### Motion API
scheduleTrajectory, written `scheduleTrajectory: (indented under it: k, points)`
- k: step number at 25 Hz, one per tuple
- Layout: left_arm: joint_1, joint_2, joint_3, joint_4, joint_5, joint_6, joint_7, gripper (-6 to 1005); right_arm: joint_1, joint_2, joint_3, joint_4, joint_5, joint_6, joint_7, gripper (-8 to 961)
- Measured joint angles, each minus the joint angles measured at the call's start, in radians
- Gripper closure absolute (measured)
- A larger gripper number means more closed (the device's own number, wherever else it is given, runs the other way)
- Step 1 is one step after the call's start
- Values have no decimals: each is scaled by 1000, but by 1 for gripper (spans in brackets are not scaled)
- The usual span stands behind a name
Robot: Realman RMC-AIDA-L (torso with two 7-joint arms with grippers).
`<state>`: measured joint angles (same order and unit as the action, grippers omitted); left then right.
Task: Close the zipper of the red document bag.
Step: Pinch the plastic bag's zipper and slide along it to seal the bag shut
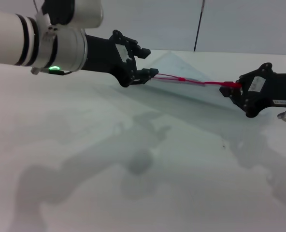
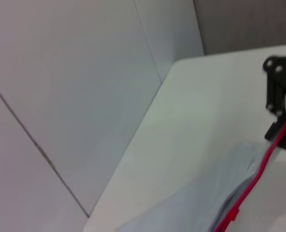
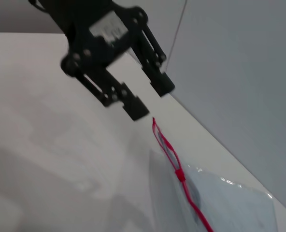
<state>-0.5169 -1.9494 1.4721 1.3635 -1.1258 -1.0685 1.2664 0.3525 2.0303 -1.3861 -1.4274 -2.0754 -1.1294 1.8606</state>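
Left gripper (image 1: 149, 62): reaches in from the left above the white table (image 1: 133, 183); fingers partly open, released. In the right wrist view its two fingertips stand clear of the zipper's end, one just beside it, not touching.
Right gripper (image 1: 235, 90): at the right side of the table, clenched on the far end of the zipper.
Zipper (image 1: 191, 82): thin red strip held only by the right gripper, its left end free, raised off the table.
Slider (image 1: 181, 79): small red piece on the strip, nearer the left gripper; the strip parts into a narrow loop between slider and left end.
Red document bag (image 1: 184, 72): pale translucent pouch, lifted at its red-trimmed edge and sloping down to the table behind the strip.
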Motion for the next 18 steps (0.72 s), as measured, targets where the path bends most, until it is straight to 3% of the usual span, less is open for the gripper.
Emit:
scheduleTrajectory:
  k: [9,18]
  points:
    - [-31,-23,7,64,184,-17,-137,486,4,0,-6,-18,0,-10,13,906]
    - [-23,-53,16,152,221,-28,-106,455,21,-3,1,-11,0,-15,14,907]
